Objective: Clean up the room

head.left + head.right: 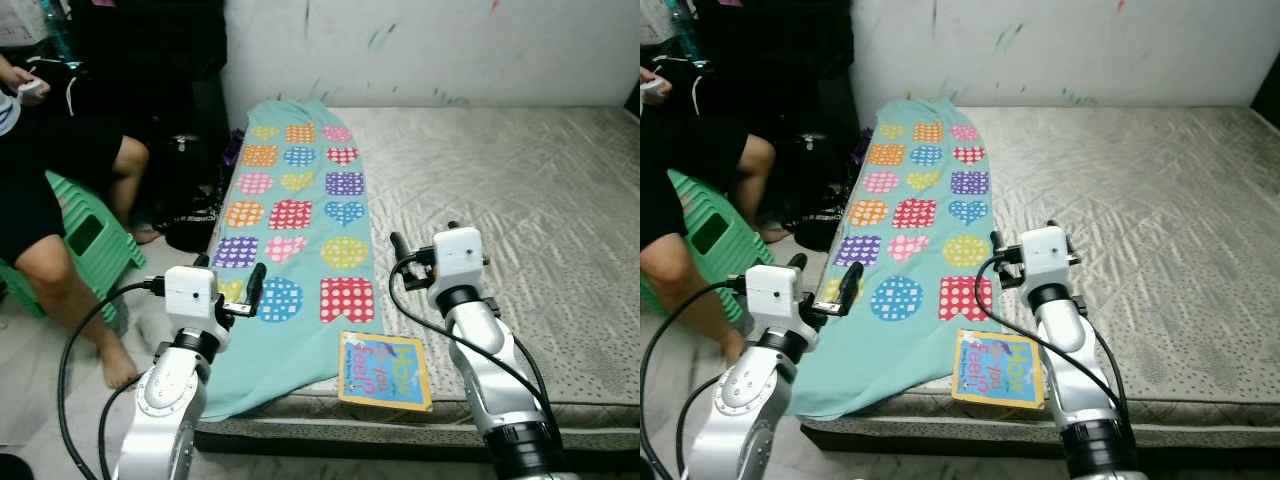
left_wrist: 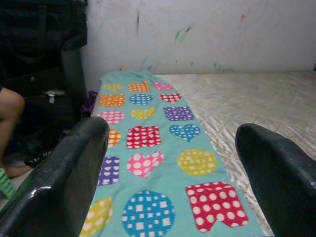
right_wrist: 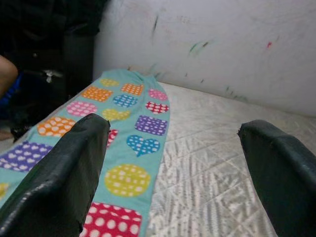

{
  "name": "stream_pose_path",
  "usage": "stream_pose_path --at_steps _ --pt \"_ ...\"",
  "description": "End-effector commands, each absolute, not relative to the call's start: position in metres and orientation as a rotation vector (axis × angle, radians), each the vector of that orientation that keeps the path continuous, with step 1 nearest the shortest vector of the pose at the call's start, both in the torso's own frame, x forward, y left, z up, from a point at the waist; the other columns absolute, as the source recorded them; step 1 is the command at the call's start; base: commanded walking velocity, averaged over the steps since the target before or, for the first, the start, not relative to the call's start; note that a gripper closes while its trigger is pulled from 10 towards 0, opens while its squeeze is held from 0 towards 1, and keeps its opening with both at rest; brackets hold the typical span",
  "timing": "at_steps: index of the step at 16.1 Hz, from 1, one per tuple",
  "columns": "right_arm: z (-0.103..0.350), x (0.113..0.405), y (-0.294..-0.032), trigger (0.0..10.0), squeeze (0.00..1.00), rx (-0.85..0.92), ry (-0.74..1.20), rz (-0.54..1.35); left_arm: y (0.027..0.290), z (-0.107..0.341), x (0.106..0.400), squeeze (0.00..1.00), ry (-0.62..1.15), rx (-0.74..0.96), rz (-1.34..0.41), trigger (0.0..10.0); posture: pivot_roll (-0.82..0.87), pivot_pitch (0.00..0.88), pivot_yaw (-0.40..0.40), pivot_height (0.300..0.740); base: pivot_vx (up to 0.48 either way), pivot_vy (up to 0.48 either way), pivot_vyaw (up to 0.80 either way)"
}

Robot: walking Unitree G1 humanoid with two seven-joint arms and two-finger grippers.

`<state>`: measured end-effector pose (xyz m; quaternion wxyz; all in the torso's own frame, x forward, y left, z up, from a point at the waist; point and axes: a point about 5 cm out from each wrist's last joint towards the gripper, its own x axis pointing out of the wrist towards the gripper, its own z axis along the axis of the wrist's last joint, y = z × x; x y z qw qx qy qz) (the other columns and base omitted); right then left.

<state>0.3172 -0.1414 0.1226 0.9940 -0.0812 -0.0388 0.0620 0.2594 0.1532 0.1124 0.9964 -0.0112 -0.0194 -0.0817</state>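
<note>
Book (image 1: 385, 371) below right gripper (image 1: 397, 246)

Count: 1 teal towel with coloured polka-dot shapes (image 1: 295, 215), 1 yellow-and-blue picture book (image 1: 384, 369), 1 grey quilted mattress (image 1: 520, 200), 1 green plastic stool (image 1: 90, 235), 1 seated person (image 1: 60, 190), 1 black bag (image 1: 185, 190).

A person (image 1: 40, 190) sits on a green stool (image 1: 85, 235) — beside a dark bag (image 1: 185, 195), perhaps.
</note>
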Motion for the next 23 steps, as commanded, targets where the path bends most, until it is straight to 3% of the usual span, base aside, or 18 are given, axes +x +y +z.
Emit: stream_pose_path --at_steps 1,9,15,23 --pt "0.127 0.320 -0.134 10.0 0.00 -0.139 -0.101 0.139 0.159 0.113 0.261 0.00 -0.041 -0.013 -0.150 10.0 -0.02 0.009 0.017 0.740 0.000 0.000 0.00" --pt "0.134 0.333 -0.119 10.0 0.00 -0.173 -0.104 0.281 0.157 0.107 0.259 0.00 -0.069 -0.089 -0.029 10.0 -0.01 0.000 -0.115 0.740 0.000 0.000 0.00" --pt "0.134 0.338 -0.103 10.0 0.00 -0.168 -0.117 0.334 0.169 0.128 0.278 0.00 -0.136 -0.059 -0.014 10.0 0.01 0.000 -0.089 0.740 0.000 0.000 0.00" --pt "0.135 0.343 -0.131 10.0 0.00 -0.180 -0.116 0.237 0.168 0.126 0.287 0.00 -0.131 -0.062 -0.011 10.0 -0.03 0.000 -0.059 0.740 0.000 0.000 0.00"
